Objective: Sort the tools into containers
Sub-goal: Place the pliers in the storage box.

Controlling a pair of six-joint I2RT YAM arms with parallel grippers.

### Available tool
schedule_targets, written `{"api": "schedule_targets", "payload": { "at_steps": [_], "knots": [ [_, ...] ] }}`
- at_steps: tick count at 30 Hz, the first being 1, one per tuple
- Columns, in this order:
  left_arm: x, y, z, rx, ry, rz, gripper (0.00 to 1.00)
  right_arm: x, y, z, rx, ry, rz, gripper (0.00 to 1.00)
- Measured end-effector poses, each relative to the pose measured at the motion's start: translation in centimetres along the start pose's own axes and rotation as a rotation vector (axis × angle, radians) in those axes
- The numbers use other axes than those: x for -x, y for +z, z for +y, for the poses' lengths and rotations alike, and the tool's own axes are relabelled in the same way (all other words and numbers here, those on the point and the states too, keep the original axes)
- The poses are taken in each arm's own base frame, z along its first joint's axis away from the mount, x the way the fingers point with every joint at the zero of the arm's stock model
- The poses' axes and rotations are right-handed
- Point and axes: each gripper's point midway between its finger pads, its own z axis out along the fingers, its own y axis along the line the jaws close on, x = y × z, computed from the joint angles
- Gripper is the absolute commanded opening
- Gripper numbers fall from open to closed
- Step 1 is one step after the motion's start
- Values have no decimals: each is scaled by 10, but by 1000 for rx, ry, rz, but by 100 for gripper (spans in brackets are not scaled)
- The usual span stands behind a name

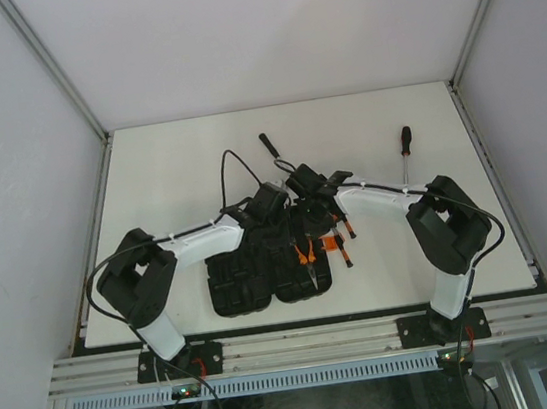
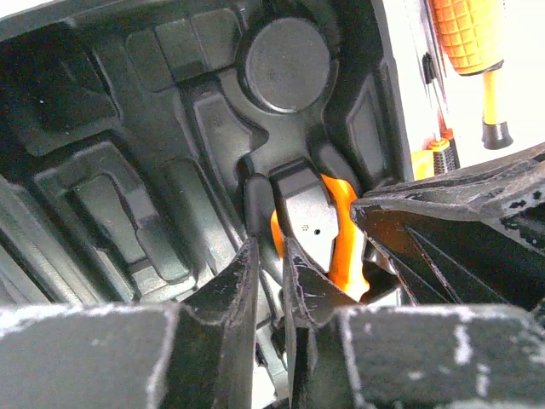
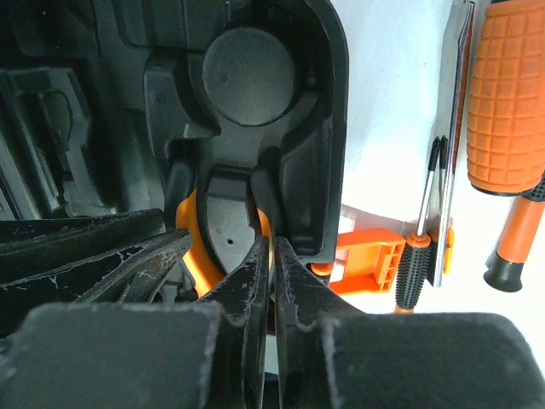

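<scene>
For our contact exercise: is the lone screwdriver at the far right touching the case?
Apart. The top view shows bare table between the screwdriver and the case.

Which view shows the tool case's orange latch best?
Right wrist: the orange latch is close and mostly unobstructed. Top external shows it only as a small orange speck; left wrist shows just a sliver.

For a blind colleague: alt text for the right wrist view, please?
The right gripper, black fingers pressed shut, points at orange-handled steel pliers lying in a black moulded plastic tool case. Right of the case are its orange latch, a slim black-and-orange screwdriver and an orange gridded handle.
</scene>
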Motion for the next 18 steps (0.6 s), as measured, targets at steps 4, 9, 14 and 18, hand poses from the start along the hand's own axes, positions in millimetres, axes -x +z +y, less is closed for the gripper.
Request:
{"api": "schedule_targets", "payload": {
  "at_steps": [4, 9, 14, 18],
  "knots": [
    [-1, 0, 0, 5, -7, 6, 15, 0, 0, 1, 2, 0, 3, 1],
    [-1, 1, 0, 6, -8, 7, 13, -1, 0, 1, 4, 1, 12, 0],
    [-2, 2, 1, 8, -8, 10, 12, -2, 1, 2, -2, -1, 22, 0],
    [-2, 5, 1, 12, -10, 15, 9, -2, 2, 1, -4, -1, 25, 0]
  ]
}}
